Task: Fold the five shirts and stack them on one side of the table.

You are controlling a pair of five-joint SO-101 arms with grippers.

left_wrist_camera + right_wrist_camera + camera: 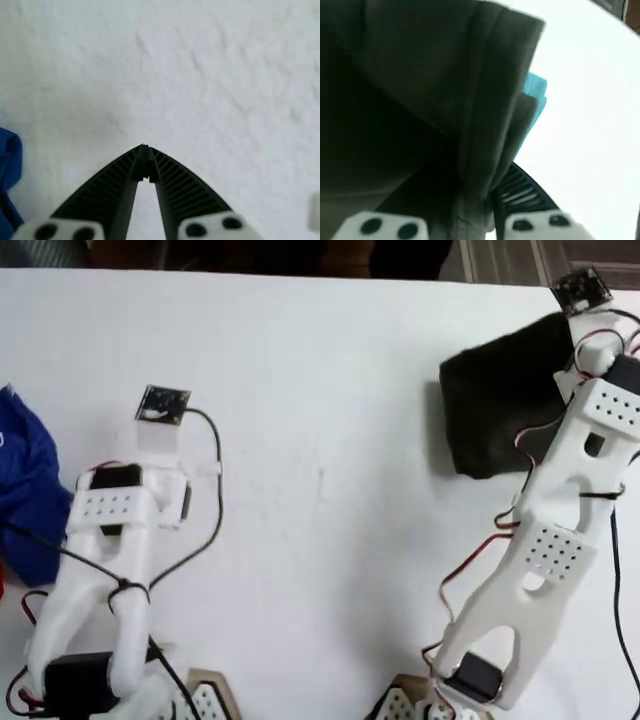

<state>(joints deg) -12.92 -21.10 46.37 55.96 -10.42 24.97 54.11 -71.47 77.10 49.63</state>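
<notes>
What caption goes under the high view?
Left arm beside a blue shirt, right arm at a dark folded shirt, on a white table.

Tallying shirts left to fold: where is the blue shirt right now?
In the high view the blue shirt lies bunched at the table's left edge, beside the left arm, far from the dark folded shirt on the right.

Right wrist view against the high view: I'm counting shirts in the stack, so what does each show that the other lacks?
Right wrist view adds a light blue layer peeking out at the folded edge of the dark shirt. High view adds a crumpled blue shirt at the table's left edge, well apart from the dark one. Shared: the dark shirt and the white table.
</notes>
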